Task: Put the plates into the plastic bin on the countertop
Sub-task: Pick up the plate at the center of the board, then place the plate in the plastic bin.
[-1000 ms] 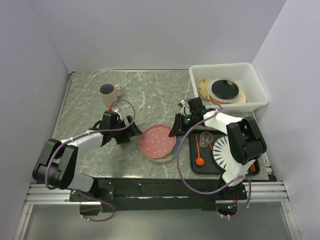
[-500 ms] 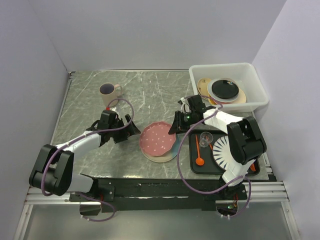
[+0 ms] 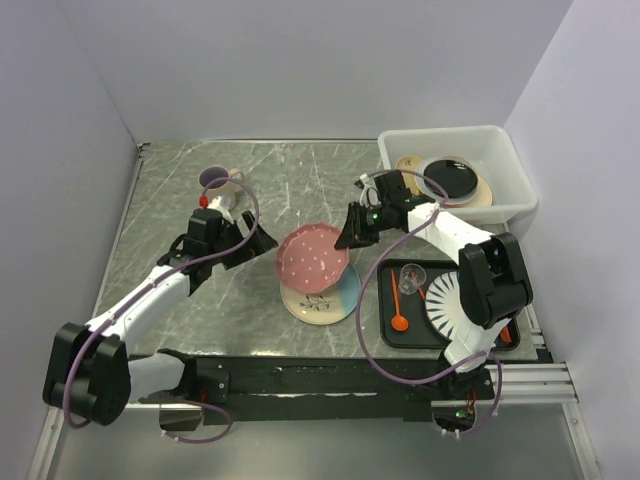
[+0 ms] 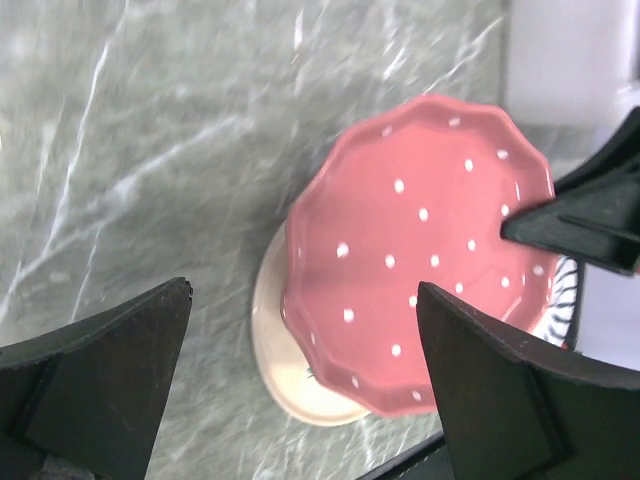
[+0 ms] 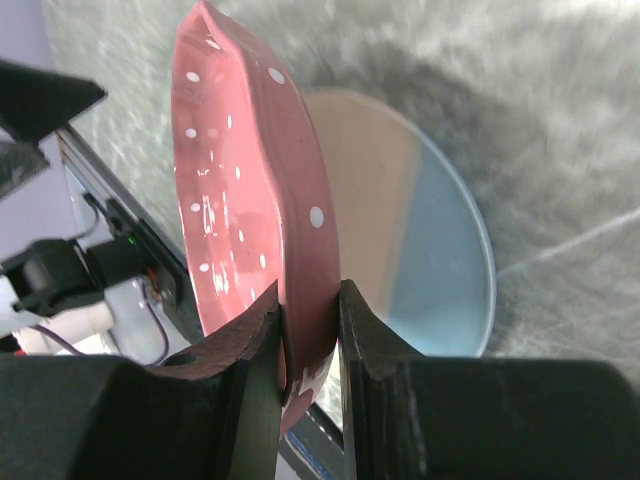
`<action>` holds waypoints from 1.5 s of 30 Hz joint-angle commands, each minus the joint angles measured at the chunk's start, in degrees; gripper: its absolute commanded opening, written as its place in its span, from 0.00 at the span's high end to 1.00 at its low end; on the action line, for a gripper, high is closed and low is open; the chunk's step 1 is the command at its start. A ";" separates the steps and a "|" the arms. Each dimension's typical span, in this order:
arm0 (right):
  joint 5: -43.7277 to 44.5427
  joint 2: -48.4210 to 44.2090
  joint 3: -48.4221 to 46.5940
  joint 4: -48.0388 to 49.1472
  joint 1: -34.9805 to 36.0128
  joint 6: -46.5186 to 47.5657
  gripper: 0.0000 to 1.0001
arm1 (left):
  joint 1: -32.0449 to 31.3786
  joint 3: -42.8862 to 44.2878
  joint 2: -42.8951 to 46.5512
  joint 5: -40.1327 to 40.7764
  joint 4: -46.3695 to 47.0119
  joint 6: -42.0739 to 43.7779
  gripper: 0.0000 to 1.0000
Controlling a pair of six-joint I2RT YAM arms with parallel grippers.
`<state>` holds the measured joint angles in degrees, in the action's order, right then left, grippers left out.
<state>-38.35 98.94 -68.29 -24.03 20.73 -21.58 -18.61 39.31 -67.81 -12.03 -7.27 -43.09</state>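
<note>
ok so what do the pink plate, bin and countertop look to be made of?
pink plate: likely glazed ceramic; glossy highlights, thick scalloped rim.
bin: white plastic by the look; satin finish, thin rim, rounded corners.
countertop: grey-green marble look with white veins; real stone or laminate, can't tell.

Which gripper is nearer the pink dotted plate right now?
Right. The right gripper is clamped on the rim of the pink dotted plate; the left gripper sits open and apart, to the plate's left in the top view.
</note>
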 commanded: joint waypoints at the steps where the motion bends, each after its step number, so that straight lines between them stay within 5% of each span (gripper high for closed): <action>1: -1.92 -0.15 -9.73 1.01 -2.18 -1.79 1.00 | 0.15 3.67 3.82 1.92 -0.55 1.17 0.01; 17: -0.68 -0.15 -22.32 3.64 -15.18 -10.23 1.00 | 0.42 6.13 3.65 0.08 -1.79 3.01 0.01; 45: 6.52 0.91 -35.41 -2.24 -28.81 -9.00 1.00 | 1.21 3.93 0.84 -1.77 0.41 2.92 0.01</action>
<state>-30.41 101.49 -97.80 -30.72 -5.80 -29.06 -17.74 43.00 -66.65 -12.69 -9.26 -41.15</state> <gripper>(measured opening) 0.286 0.993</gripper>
